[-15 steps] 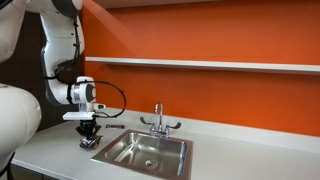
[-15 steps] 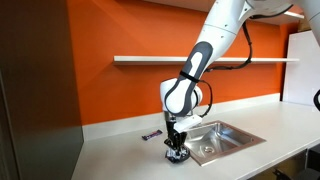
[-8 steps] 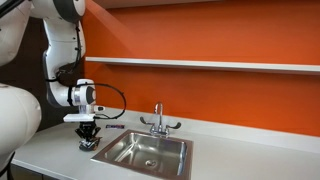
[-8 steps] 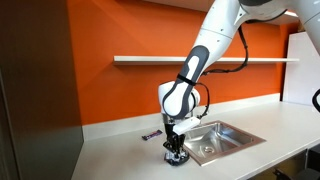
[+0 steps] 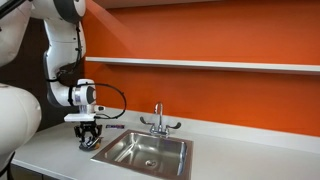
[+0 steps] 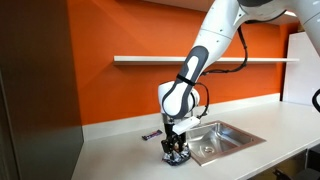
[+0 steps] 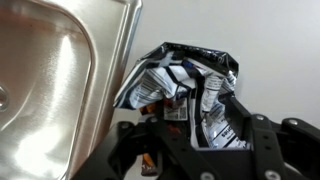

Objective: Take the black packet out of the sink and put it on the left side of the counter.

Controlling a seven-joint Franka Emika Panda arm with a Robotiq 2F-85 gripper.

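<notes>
The white arm's black gripper [image 6: 176,151] points straight down onto a crumpled black packet [image 6: 177,158] lying on the white table [image 6: 115,152], just beside the steel sink [image 6: 226,139].

White rounded arm [image 6: 205,50] segments, black joint rings, a looping black cable [image 5: 120,97], dark fingers [image 7: 262,140]

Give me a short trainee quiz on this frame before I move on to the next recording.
1. Where does the black packet lie relative to the sink?
2. True or false: the gripper hangs over the sink basin.
3. Pick one: the wall behind the faucet is A white, B orange, C grey.
Key: 1. On the counter, beside the sink's rim. 2. False; it is over the counter. 3. B.
</notes>
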